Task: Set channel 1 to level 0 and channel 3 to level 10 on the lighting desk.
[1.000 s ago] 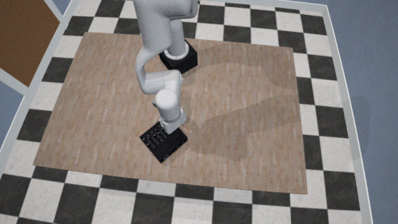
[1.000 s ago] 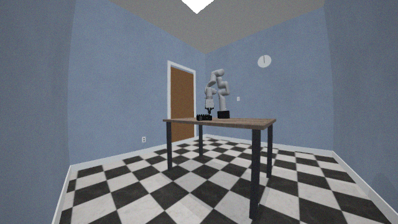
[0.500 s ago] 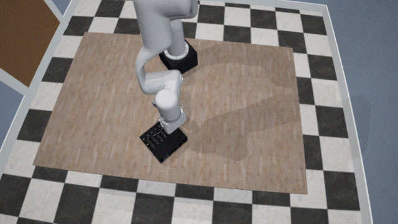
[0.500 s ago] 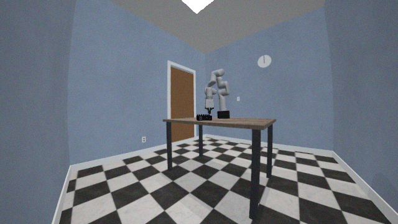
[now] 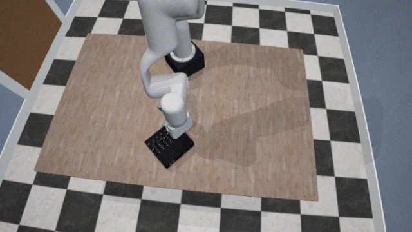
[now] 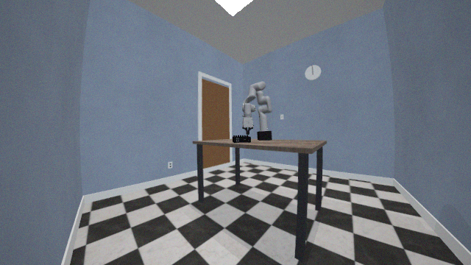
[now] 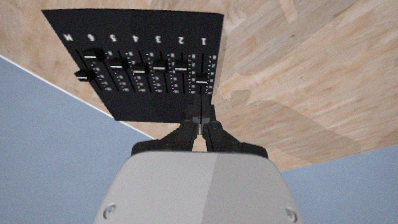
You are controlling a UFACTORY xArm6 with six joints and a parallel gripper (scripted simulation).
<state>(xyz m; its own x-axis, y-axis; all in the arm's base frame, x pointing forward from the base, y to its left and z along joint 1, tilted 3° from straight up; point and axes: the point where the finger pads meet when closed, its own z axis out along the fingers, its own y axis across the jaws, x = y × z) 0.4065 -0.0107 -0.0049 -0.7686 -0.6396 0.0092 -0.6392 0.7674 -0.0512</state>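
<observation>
The black lighting desk (image 7: 145, 60) stands flat on the wooden table; it also shows in the top view (image 5: 168, 146) and, small, in the exterior view (image 6: 241, 138). In the wrist view its faders are labelled 1 to 6 and M from right to left. The channel 1 cap (image 7: 201, 80) sits lower along its slot than the channel 2 cap (image 7: 180, 67) and the channel 3 cap (image 7: 159, 66). My gripper (image 7: 200, 102) is shut and empty, its tips just inside the desk's near edge, in line with the channel 1 slot. I cannot tell if it touches the desk.
The arm's black base (image 5: 185, 59) stands at the back of the table. The desk lies near the table's front edge, rotated to it. The table's front edge runs close past the desk in the wrist view.
</observation>
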